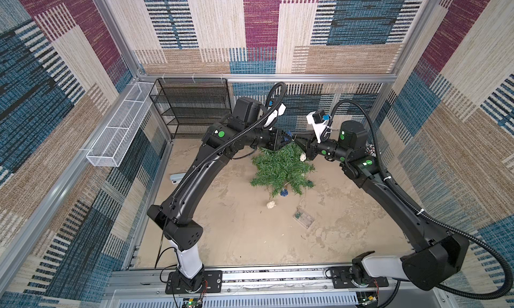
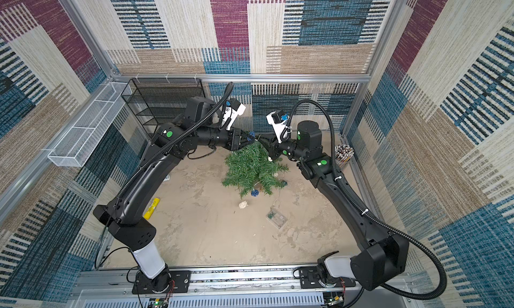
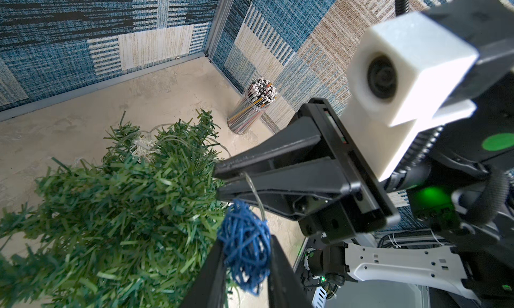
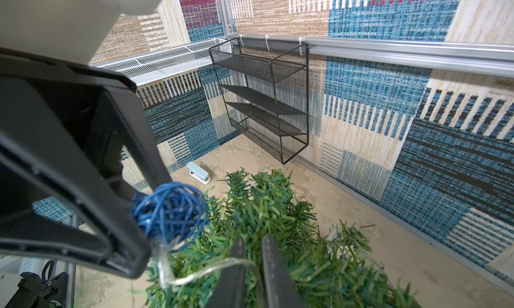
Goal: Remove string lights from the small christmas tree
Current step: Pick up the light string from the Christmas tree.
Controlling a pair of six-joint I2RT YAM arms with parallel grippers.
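- No word, brand name or number can be read in any of the views.
- A yellow tube (image 2: 151, 208) lies on the bench (image 2: 222, 237) just beside the left arm (image 2: 144, 175). It bears dark print along its side, too small to make out in a top view.
- Round green stickers (image 1: 221, 133) on the arm joints are plain, with no lettering.
- One such green sticker (image 3: 498, 142) shows in the left wrist view, equally plain.

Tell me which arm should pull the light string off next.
Right, probably: right jaws pinch the thin clear wire over the bushy green artificial tree; left jaws only hold the dark blue woven ball.
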